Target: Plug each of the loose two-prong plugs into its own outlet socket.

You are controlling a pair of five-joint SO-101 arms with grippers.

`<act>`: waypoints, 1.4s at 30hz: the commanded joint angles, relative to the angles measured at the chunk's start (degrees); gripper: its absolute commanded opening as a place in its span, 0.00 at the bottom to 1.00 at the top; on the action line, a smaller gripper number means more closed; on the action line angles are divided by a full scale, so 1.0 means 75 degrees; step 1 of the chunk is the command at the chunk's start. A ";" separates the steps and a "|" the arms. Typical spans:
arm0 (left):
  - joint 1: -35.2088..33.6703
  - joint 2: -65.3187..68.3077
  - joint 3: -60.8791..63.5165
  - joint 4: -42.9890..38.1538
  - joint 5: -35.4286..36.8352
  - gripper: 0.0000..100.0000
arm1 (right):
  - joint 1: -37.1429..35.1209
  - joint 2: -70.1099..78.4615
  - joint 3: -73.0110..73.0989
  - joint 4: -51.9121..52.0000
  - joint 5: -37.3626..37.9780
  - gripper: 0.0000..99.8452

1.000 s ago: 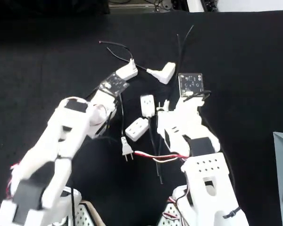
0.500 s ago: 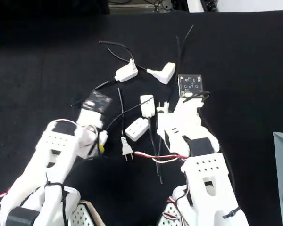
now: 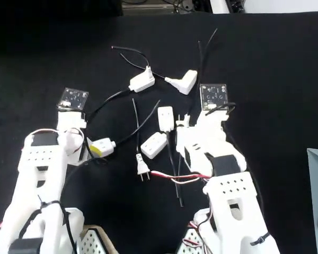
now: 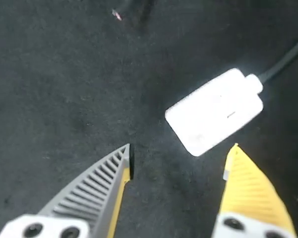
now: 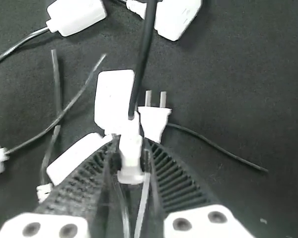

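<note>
Two white robot arms stand over a black-clothed table (image 3: 265,63) strewn with plugs, sockets and cords. The left gripper (image 4: 181,151) is spread wide, one grey ribbed finger and one yellow finger pointing at a white corded block (image 4: 216,111). The block lies ungripped on the cloth just beyond the tips, at the left of the scatter. A small dark mark on its face is too blurred to read. The right gripper (image 5: 131,144) is pinched narrow on a white plug body (image 5: 131,166), and a black cord (image 5: 144,44) runs from it toward the far side. Just beside that body on the right lies one two-prong plug (image 5: 154,119), prongs pointing far. Two white outlet sockets sit at centre. The farther socket (image 5: 113,96) lies just left of that plug, and the nearer socket (image 3: 153,144) lies tilted, just left of it and closer to the arms. A second two-prong plug (image 3: 142,166) lies loose nearest the arm bases, prongs toward the near edge. At the far side lie two more white corded pieces, a rectangular block (image 3: 142,81) and, to its right, a wedge-shaped block (image 3: 183,81).
</note>
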 commanded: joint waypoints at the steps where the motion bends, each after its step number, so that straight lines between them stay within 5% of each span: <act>1: -0.0006 -0.0985 -0.0744 0.0856 -0.0082 0.30 | -0.0762 -0.0147 -0.0111 -0.0070 -0.0012 0.01; 20: -0.0006 -0.6212 0.0451 0.1301 0.1653 0.30 | -0.5275 -0.0088 -0.2479 0.1958 0.0000 0.01; 27: 0.0721 -0.7033 -0.0147 0.2426 0.1653 0.30 | -0.5708 -0.0076 -0.2374 0.1313 0.0000 0.01; 42: 0.1623 -0.8170 -0.0076 0.2497 0.1325 0.30 | -0.5650 0.1448 -0.2608 0.0844 -0.0047 0.01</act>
